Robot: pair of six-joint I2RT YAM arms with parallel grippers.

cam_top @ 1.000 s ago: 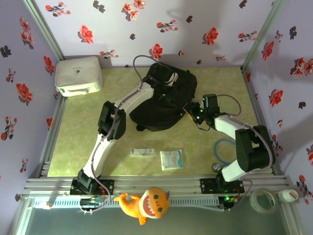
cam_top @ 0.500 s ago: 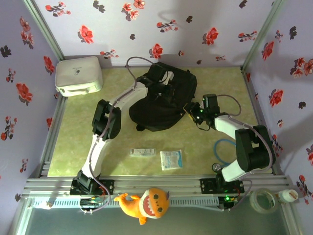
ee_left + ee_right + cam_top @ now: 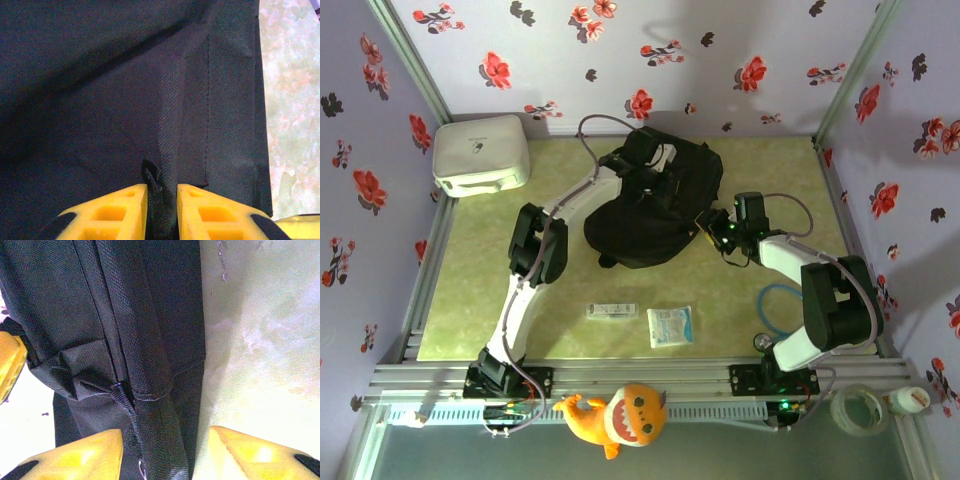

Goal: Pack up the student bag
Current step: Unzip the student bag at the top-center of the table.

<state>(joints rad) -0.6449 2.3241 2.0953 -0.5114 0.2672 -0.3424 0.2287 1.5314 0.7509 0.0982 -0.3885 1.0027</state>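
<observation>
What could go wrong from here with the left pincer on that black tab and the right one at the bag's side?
The left pincer pinches only a thin black tab on the bag; a pull could slip it free.
The right pincer straddles the bag's edge unclamped, so the bag might drag across the table rather than open.

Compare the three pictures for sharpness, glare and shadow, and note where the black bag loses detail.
Top view: even light, sharp, but the bag is a near-featureless dark mass. Left wrist view: weave crisp mid-frame, yellow fingers slightly soft, table strip washed out. Right wrist view: stitching sharp, table glaring bright beside the bag's shadow.
</observation>
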